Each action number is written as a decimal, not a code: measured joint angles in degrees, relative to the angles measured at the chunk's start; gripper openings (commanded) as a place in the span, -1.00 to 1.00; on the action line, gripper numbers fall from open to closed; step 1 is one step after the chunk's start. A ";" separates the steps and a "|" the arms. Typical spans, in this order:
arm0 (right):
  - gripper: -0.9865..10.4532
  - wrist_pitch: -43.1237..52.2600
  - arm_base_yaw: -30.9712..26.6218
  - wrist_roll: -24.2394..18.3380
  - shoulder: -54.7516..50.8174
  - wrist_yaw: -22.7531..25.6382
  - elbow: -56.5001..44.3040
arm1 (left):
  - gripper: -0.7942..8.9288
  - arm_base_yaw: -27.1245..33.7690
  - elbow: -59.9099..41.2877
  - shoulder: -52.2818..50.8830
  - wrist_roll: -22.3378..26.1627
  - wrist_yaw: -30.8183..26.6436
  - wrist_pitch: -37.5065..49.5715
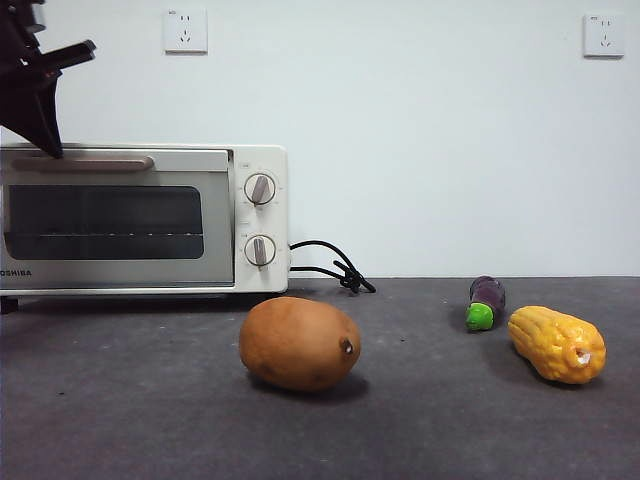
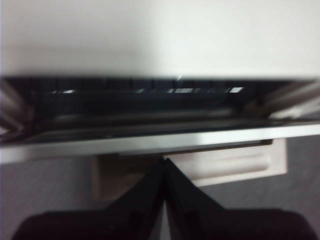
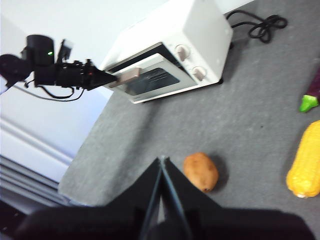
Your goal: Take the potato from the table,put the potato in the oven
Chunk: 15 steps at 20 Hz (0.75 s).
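Observation:
The orange-brown potato [image 1: 300,343] [image 3: 201,171] lies on the dark grey table [image 1: 140,410] in front of the cream oven [image 1: 262,220] [image 3: 200,25]. My left gripper [image 1: 45,135] [image 2: 164,161] [image 3: 102,77] is shut, with its tip against the left end of the door's bar handle [image 1: 90,162] [image 2: 225,165] [image 3: 125,76]. The wrist views show the door ajar, with a dark gap along its top. High above the table, my right gripper [image 3: 161,160] is shut and empty, close beside the potato in its own view. It is out of the front view.
A yellow corn cob [image 1: 557,344] [image 3: 305,160] and a small purple eggplant [image 1: 486,301] [image 3: 312,95] lie at the right. The oven's black cord [image 1: 335,265] [image 3: 260,25] trails behind its right side. A white wall stands close behind.

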 measured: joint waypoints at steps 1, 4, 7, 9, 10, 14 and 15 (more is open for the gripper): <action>-0.83 0.00 0.00 -0.09 0.00 -0.35 0.00 | -0.85 -0.55 0.00 -0.13 0.55 -1.31 -0.72; -0.83 -0.02 0.00 -0.33 -0.02 -0.68 0.00 | -0.85 -1.97 0.00 -0.17 1.68 -2.84 -1.99; -0.83 -0.07 0.00 -0.55 -0.02 -1.92 0.11 | -0.85 -2.99 0.00 -0.17 1.97 -3.34 -2.12; -0.83 -0.07 0.00 -0.63 0.00 -2.69 0.46 | -0.85 -4.11 0.00 -0.17 2.08 -3.76 -2.34; -0.83 -0.13 0.00 -0.72 0.00 -3.13 0.70 | -0.85 -4.90 0.00 -0.17 2.23 -4.55 -2.73; -0.83 -2.38 0.00 -1.25 -0.02 -3.52 2.67 | -0.85 -7.58 -0.09 -0.13 3.67 -7.63 -6.73; -0.83 -3.02 0.00 -1.57 0.00 -3.52 3.28 | -0.85 -8.04 -0.24 -0.04 3.93 -8.09 -7.82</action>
